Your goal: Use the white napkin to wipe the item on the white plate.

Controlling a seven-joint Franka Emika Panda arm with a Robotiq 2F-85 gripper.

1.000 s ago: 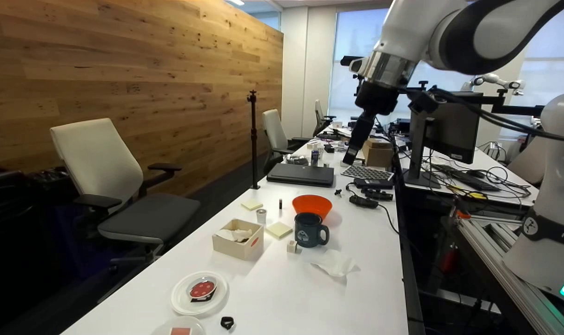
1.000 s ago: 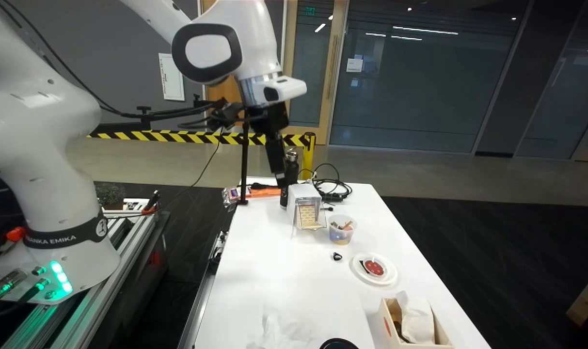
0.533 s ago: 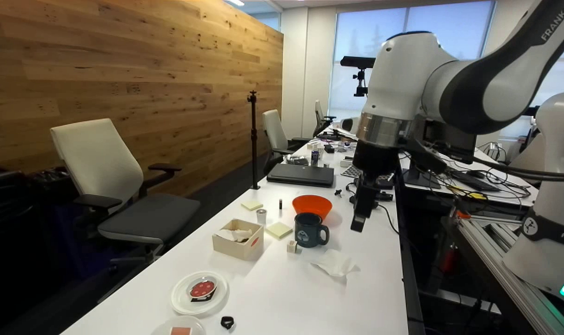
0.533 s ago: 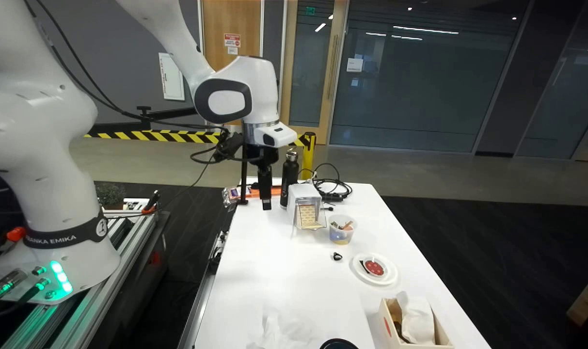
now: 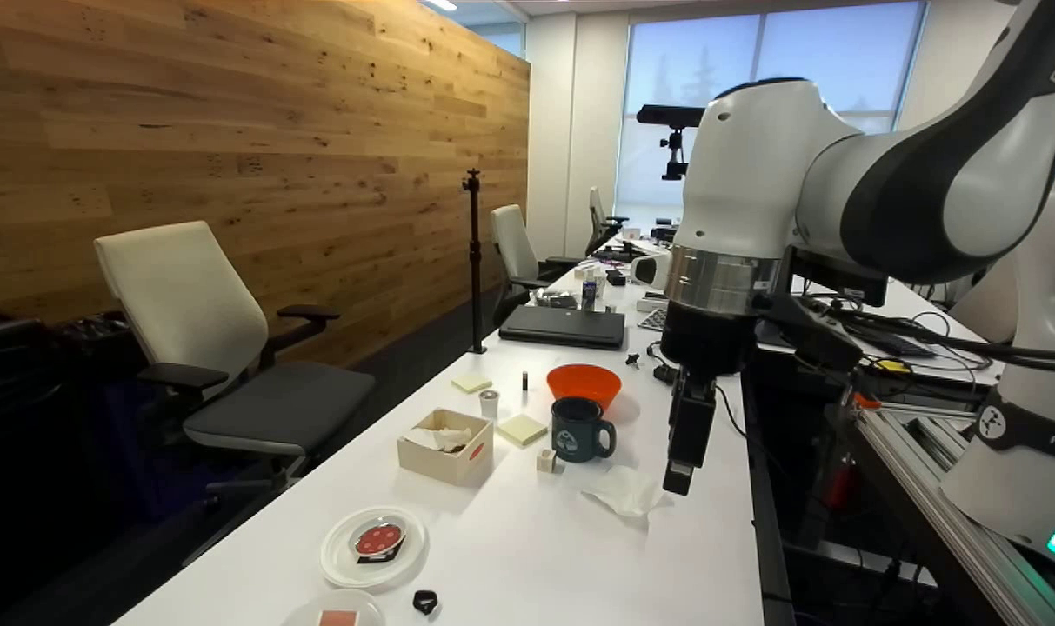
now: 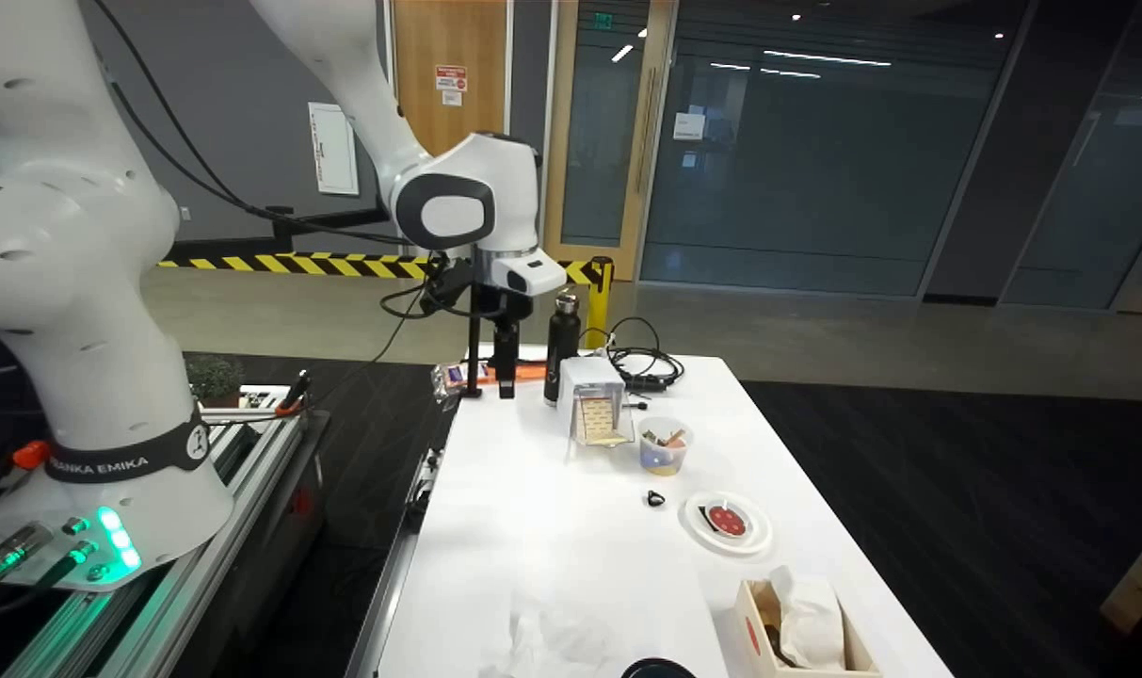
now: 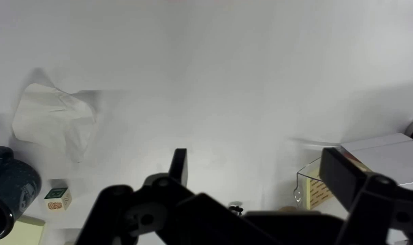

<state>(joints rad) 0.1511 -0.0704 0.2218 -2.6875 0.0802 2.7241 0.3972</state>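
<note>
The white napkin [image 5: 624, 492] lies crumpled on the table beside the dark mug. It also shows in the other views [image 6: 556, 650] [image 7: 53, 117], at the left in the wrist view. The white plate [image 5: 336, 555] [image 6: 761, 539] stands farther along the table. The reddish-pink item [image 5: 379, 540] [image 6: 727, 521] sits on it with a small black piece beside it. The plate and item are out of the wrist view. My gripper [image 7: 252, 166] is open and empty, pointing down above the table. In both exterior views the gripper [image 5: 677, 480] [image 6: 506, 388] is apart from the napkin.
The dark mug [image 5: 575, 439] [image 7: 14, 190], a letter block [image 5: 546, 461] [image 7: 58, 199] and the orange bowl [image 5: 584, 382] stand near the napkin. The cream box [image 5: 440, 463] holds white paper. A sticky-note dispenser [image 6: 589, 377], a clear cup [image 6: 663, 450] and a black bottle [image 6: 563, 339] stand elsewhere.
The arm has come down, and my gripper has swung from a tilt to nearly upright, lower over the table. The napkin, plate and item have not moved.
</note>
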